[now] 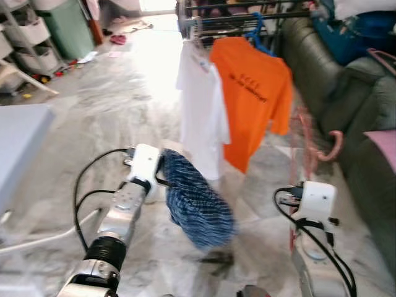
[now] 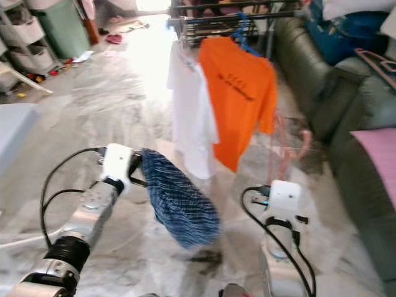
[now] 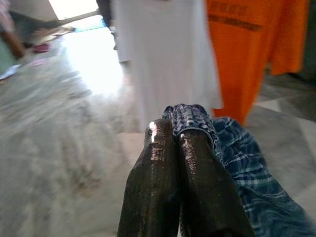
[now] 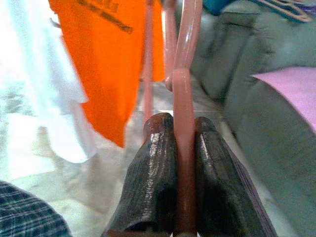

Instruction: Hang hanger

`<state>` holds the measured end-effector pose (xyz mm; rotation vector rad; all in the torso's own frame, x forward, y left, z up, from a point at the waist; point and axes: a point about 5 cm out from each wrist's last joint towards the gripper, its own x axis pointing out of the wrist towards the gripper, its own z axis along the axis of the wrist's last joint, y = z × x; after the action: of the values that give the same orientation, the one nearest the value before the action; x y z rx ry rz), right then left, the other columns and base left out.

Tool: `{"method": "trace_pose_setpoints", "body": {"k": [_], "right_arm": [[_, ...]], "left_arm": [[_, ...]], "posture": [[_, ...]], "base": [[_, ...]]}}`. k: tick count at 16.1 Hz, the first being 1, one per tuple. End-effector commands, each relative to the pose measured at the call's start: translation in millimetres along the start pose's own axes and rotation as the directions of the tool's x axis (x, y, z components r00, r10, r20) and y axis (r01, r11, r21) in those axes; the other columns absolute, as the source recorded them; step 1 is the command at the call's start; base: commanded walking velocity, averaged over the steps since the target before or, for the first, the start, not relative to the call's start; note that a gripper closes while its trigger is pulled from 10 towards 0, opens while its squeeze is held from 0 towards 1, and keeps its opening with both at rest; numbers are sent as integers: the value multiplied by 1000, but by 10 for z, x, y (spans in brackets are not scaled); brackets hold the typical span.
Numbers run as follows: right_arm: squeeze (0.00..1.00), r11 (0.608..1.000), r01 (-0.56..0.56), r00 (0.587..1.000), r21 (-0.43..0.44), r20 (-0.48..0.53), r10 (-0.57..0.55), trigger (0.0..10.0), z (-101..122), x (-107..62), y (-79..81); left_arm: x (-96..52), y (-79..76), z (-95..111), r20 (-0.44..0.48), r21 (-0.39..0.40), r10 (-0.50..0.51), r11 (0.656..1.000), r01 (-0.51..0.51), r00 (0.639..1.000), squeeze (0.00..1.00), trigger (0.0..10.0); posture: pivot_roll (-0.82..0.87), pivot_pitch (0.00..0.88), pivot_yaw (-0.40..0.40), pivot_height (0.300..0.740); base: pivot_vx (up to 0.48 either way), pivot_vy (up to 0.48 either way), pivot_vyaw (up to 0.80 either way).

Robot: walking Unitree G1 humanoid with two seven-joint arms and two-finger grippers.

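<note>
Nearest, the left hand (image 3: 170, 143) has its fingers pressed together on a blue checked garment (image 1: 198, 201) that hangs from it above the marble floor (image 1: 111, 117). The right hand (image 4: 180, 148) pinches a pink hanger (image 4: 183, 98), held upright beside the dark green sofa (image 1: 359, 117). Farther off, a white shirt (image 1: 198, 111) and an orange T-shirt (image 1: 253, 99) hang side by side from a drying rack (image 1: 241, 18).
</note>
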<state>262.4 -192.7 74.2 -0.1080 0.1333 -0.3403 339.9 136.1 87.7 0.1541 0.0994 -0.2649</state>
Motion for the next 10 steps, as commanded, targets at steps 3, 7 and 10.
{"method": "trace_pose_setpoints", "body": {"k": [3,7,10], "right_arm": [[0,1000,11,1000,-1,10,-11,10000,18,-17,-28],[0,1000,-10,1000,-14,-15,10,10000,-37,-85,17],[0,999,-28,999,-22,-31,27,10000,-65,-112,37]], "left_arm": [[-9,-98,-2,8,5,-33,999,33,999,0,10000],[-43,-201,-33,1,18,-65,998,65,998,0,10000],[-39,-237,-21,1,23,-83,996,83,997,0,10000]], "posture": [[-180,196,91,740],[-174,216,90,740],[-176,227,91,740]], "base": [[0,267,0],[0,0,0],[0,0,0]]}}
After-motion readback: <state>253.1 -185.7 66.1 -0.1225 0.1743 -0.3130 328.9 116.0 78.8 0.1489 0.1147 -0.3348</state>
